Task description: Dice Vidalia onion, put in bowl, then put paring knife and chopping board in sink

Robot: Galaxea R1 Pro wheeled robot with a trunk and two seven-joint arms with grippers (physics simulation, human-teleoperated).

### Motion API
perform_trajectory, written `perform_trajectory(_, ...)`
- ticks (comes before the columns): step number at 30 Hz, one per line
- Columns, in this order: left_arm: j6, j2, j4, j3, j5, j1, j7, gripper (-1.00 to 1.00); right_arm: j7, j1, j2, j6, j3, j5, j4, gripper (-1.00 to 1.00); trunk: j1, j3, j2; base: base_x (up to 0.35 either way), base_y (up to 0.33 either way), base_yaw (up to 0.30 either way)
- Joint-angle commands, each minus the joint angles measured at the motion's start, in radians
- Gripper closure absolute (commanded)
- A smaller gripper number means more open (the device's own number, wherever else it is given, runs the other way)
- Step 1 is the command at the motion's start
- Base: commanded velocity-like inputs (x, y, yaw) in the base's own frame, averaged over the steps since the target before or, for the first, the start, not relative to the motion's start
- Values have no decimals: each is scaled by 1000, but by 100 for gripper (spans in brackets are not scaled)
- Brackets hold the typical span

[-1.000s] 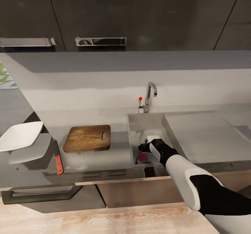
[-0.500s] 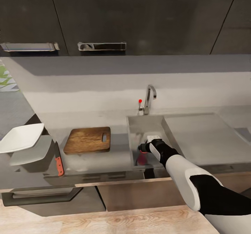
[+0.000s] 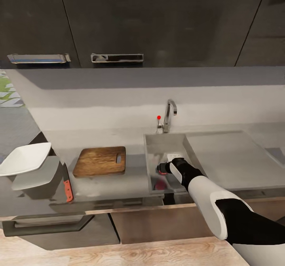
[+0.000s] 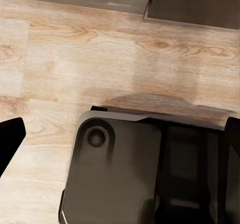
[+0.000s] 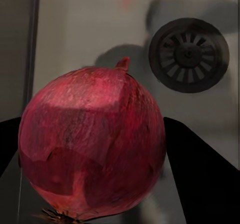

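The right claw (image 3: pixel 161 168) reaches into the sink (image 3: pixel 189 143), its two dark fingers (image 5: pixel 192 169) pinching a red-skinned onion (image 5: pixel 92 144) between them. The onion hangs above the steel basin floor, with the round drain (image 5: pixel 189 55) beyond it. Past the claw at the back rim stands the chrome faucet (image 3: pixel 169 114) with its red knob (image 3: pixel 159 117). On the counter (image 3: pixel 134 171), off to the claw's left, lies the wooden chopping board (image 3: pixel 100 161). Farther left is the paring knife (image 3: pixel 67 186), then the white bowl (image 3: pixel 24 158). The left claw (image 4: pixel 120 149) hangs over wooden floor (image 4: pixel 100 59) and the robot's dark base (image 4: pixel 145 174), fingers spread wide.
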Motion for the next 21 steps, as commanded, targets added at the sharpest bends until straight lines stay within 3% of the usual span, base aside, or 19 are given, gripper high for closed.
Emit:
perform_trajectory(1,-2,0,-1,-2,10,0,4,-100,-6,0,0,5,2,-6,-2,100,1,0,-2,0,0,0)
perform_trajectory(9,-2,0,-1,-2,10,0,4,-100,-6,0,2,-4,2,-7,-10,100,1,13,-2,0,0,0)
perform_trajectory(15,-2,0,-2,-2,10,0,4,-100,-10,0,8,-100,3,-6,-14,100,1,22,-2,0,0,0)
perform_trajectory(21,-2,0,-2,-2,10,0,4,-100,-10,0,4,-136,2,-5,-18,100,1,32,-2,0,0,0)
